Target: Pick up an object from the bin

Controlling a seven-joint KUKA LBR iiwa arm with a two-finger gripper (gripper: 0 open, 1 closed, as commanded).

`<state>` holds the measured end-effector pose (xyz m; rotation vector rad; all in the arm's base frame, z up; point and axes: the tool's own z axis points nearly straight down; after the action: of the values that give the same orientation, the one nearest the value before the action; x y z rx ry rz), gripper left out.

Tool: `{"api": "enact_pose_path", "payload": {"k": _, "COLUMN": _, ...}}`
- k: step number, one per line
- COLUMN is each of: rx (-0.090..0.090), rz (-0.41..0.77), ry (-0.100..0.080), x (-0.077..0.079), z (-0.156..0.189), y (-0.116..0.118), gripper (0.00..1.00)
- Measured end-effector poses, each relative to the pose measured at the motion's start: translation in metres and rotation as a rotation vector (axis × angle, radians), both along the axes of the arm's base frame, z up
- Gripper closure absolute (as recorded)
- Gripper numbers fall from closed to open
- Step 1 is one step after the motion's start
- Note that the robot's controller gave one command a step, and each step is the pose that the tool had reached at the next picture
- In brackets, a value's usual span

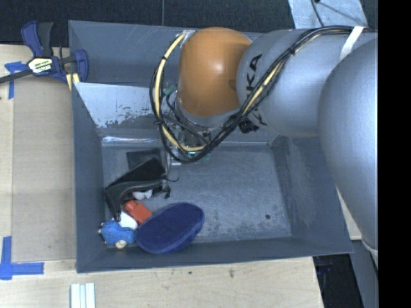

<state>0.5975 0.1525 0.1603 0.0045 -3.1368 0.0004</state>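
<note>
My gripper [173, 167] hangs low over the left half of the bin, under the arm's orange dome. It sits right at the upper right end of a black curved object [133, 179], close enough to touch or nearly touch it. Just below that object lie a small red-orange piece [137, 210] and a white bit [129, 222]. A dark blue oval pad [169, 228] rests against the bin's front wall. At the front left corner lies a small blue toy figure [115, 234].
All the loose things crowd the bin's front left corner. A flat dark patch [142, 157] shows on the floor behind the black object. The floor to the right is bare grey metal. The big arm covers the bin's right and back.
</note>
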Motion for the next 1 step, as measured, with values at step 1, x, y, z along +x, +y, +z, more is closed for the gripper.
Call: {"api": "enact_pose_path", "payload": {"k": 1, "rx": 0.000, "rz": 0.048, "ry": -0.010, "x": -0.0139, "z": -0.0681, "y": 0.0218, "gripper": 0.00}}
